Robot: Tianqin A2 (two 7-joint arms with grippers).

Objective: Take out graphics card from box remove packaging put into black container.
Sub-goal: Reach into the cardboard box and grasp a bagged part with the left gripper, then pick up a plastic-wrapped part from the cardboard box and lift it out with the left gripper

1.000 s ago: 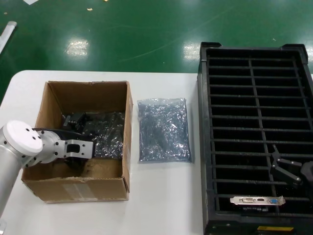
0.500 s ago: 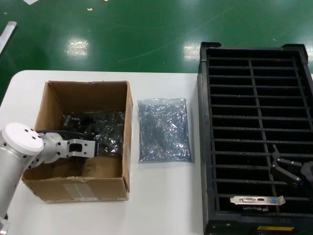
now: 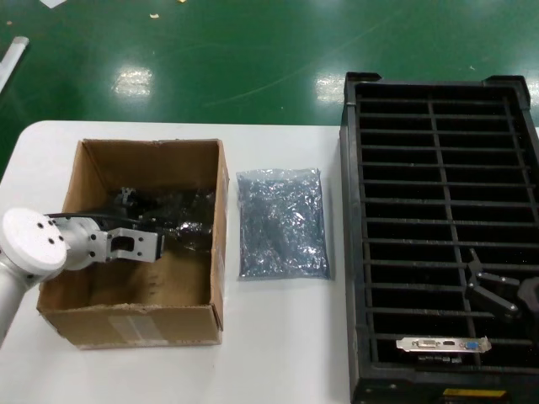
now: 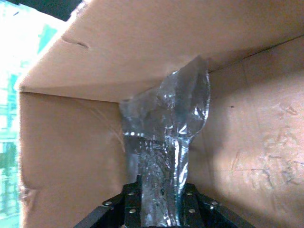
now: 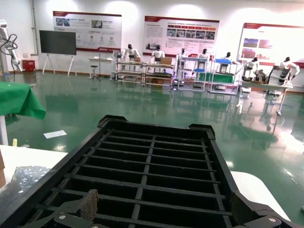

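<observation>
1. Left gripper [image 4: 156,209]: inside the box [image 3: 84,316], jaws closing on the bagged graphics card [image 4: 164,142], which rises ahead of them.
2. Right gripper [image 3: 493,290]: jaws spread, over the black container [image 3: 349,252].
3. Risk: slick packaging [image 4: 183,99] may slip, or snag the box wall.

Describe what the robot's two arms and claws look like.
The left arm is a silver-white tube with a round white joint cap, ending in a silver wrist block and a black left claw, with a thin black cable alongside. The right claw is black, with angular linked fingers; its arm barely shows.
</observation>
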